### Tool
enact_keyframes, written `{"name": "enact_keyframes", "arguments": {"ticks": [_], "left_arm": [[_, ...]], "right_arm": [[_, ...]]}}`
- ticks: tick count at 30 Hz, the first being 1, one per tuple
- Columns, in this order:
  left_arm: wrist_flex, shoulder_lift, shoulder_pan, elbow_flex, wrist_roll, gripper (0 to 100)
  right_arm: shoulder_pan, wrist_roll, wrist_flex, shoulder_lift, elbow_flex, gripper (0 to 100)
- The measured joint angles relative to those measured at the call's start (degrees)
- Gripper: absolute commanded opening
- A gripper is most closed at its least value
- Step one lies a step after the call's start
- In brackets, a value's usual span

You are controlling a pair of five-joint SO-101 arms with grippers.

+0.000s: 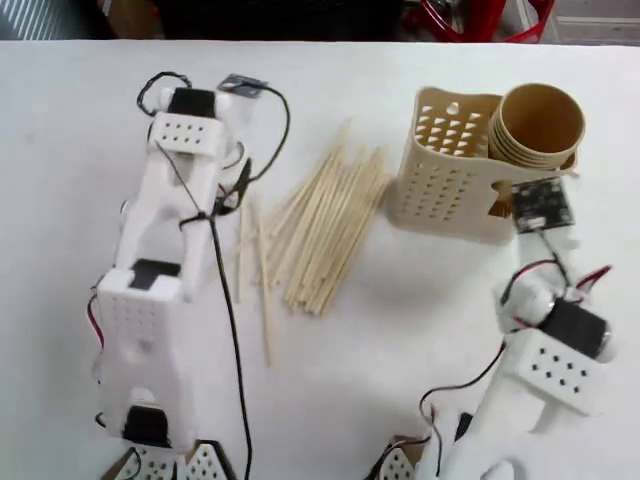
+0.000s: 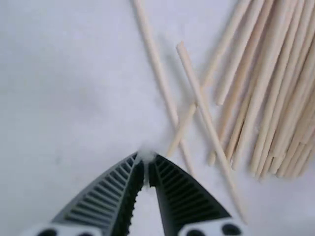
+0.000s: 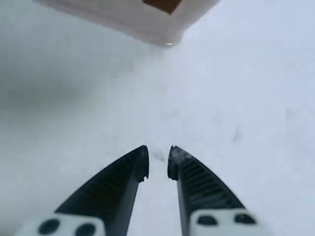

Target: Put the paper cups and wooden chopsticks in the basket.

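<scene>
White table (image 1: 400, 330) ran across the whole high view. The basket (image 1: 440, 185) stood upright at the far right. A stack of cups (image 1: 540, 125) sat nested inside its right end, with the top rims above the wall. The chopsticks (image 1: 325, 225) lay in a loose pile on the table near the middle, just left of the basket and apart from it. A few stray ones lay off the pile's left and near side. The left arm (image 1: 165, 230) stretched over the table's left half, and its far end was beside those strays. The right arm (image 1: 550, 350) stood at the near right, just near of the basket.

From the left wrist view, the left fingers (image 2: 182, 191) were closed, tips meeting, with nothing between them. They were low over bare table. The chopsticks (image 2: 266, 98) lay just beyond and to one side of the tips, and two or three singles crossed each other closest to them.

From the right wrist view, the right fingers (image 3: 197, 187) were parted by a narrow gap and held nothing. Beneath them was bare table, and a lower corner of the basket (image 3: 128, 17) was a little way beyond the tips.
</scene>
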Motion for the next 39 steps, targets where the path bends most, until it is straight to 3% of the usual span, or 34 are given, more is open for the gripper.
{"name": "enact_keyframes", "arguments": {"ticks": [4, 9, 15, 22, 34, 39], "left_arm": [[-8.62, -13.1, 1.41, 16.53, -1.23, 6], [-23.74, -30.59, 1.93, 41.93, -1.41, 17], [-34.9, -36.4, 2.37, 59.87, -1.41, 24], [-44.13, -30.59, 2.29, 62.59, 2.64, 19], [-42.02, -17.67, 0.44, 52.4, 3.25, 3], [-42.11, -17.49, 0.26, 52.22, 2.2, 2]], "right_arm": [[-4.13, -3.78, -3.34, -9.14, 12.4, 7.0], [-10.11, -8.35, -7.21, -21.1, 26.55, 7.0], [-13.19, -9.05, -7.47, -30.95, 36.22, 7.0], [-13.19, -9.05, -6.86, -40.09, 40.88, 7.0], [-13.1, -9.05, -4.22, -47.91, 42.81, 7.0], [-13.19, -9.05, -4.22, -47.91, 42.81, 7.0]]}}
